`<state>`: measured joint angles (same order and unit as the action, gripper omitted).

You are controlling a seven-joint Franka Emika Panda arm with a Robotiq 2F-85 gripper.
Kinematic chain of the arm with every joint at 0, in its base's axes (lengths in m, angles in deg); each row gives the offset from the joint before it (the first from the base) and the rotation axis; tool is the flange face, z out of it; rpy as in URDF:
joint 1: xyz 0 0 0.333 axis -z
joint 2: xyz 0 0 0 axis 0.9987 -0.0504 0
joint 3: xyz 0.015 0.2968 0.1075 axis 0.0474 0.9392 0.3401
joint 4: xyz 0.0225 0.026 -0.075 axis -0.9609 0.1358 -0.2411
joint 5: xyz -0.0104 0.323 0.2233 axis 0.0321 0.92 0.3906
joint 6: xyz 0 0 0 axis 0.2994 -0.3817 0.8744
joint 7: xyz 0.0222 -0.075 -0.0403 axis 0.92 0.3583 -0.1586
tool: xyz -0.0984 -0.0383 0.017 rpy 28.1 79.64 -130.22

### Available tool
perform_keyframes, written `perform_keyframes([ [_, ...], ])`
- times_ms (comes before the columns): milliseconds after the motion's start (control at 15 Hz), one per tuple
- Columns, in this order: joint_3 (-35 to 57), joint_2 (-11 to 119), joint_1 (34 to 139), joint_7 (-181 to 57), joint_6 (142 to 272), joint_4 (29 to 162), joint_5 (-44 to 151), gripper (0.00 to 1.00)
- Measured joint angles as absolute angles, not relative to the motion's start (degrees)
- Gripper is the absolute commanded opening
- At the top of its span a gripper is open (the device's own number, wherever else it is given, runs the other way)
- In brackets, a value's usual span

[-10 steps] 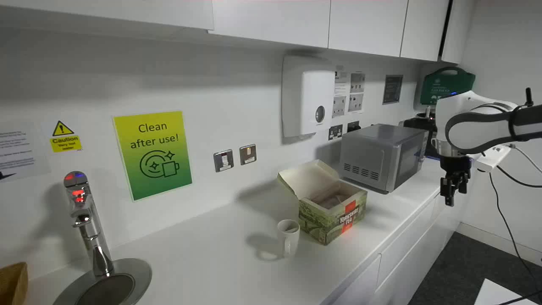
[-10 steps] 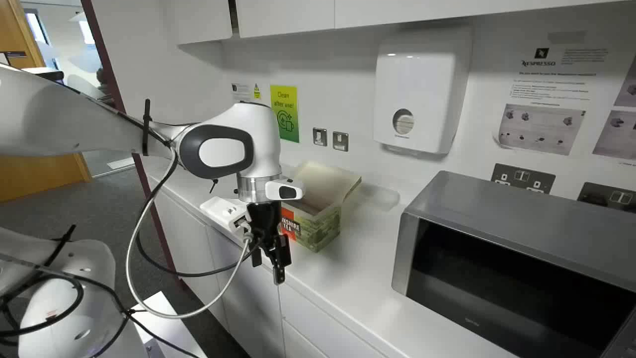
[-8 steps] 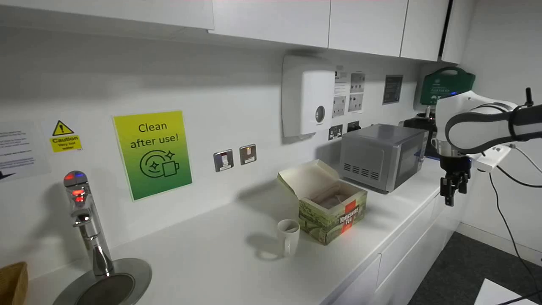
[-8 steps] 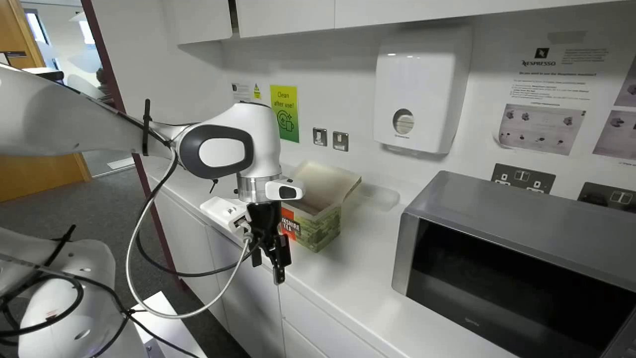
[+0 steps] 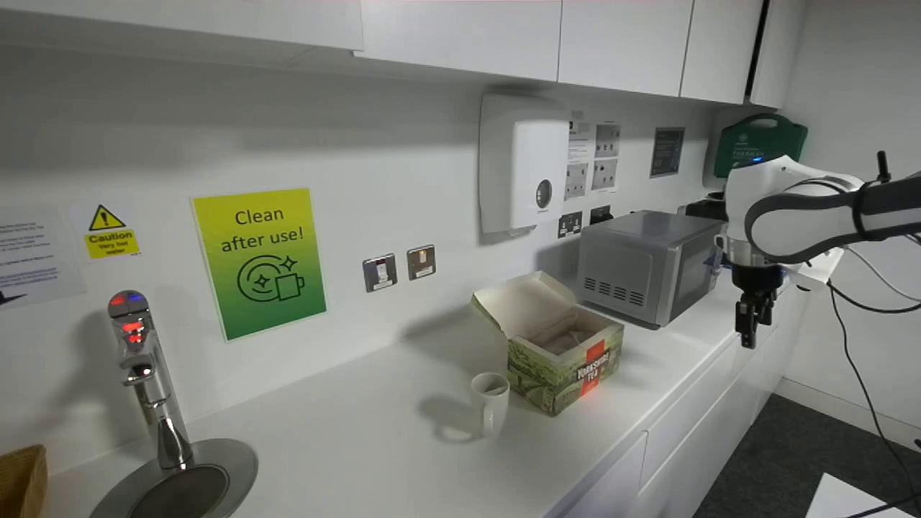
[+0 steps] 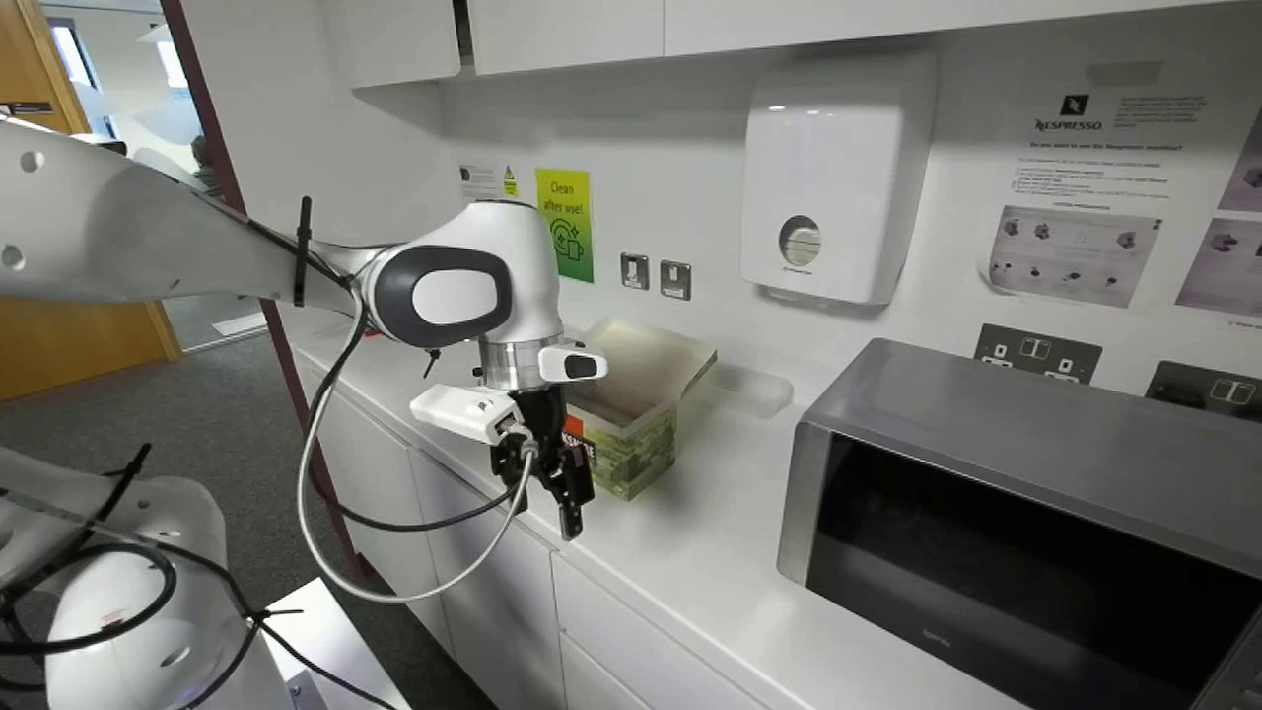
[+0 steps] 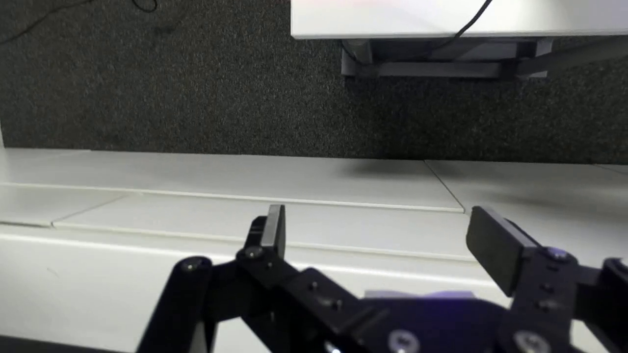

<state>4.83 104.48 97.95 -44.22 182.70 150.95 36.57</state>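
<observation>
I have the claw (image 7: 377,223) spread wide and gripping nothing; through its gap the wrist view gives me drawer fronts (image 7: 314,179) and, higher in the frame, carpet (image 7: 206,98). It points down just out past the front edge of the white surface (image 5: 345,439), which I judge is why it meets only air. The Yorkshire Tea box (image 5: 547,378), seemingly the nearest loose thing, rests on that surface at lower right of centre in an exterior view. Its lid (image 5: 518,306) leans up and back, held, it seems, by the card fold alone, so the top gapes. Just beside it a white mug (image 5: 491,410) stands upright on its base. The microwave (image 6: 946,463) fills the lower right of an exterior view, under wall sockets (image 6: 1038,353), presumably to stay near power.
</observation>
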Motion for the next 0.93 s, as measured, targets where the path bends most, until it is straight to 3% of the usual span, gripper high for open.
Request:
perform_keyframes([
  [933,8.2,99.3,80.6,-30.6,185.2,146.3,53.3,1.0],
])
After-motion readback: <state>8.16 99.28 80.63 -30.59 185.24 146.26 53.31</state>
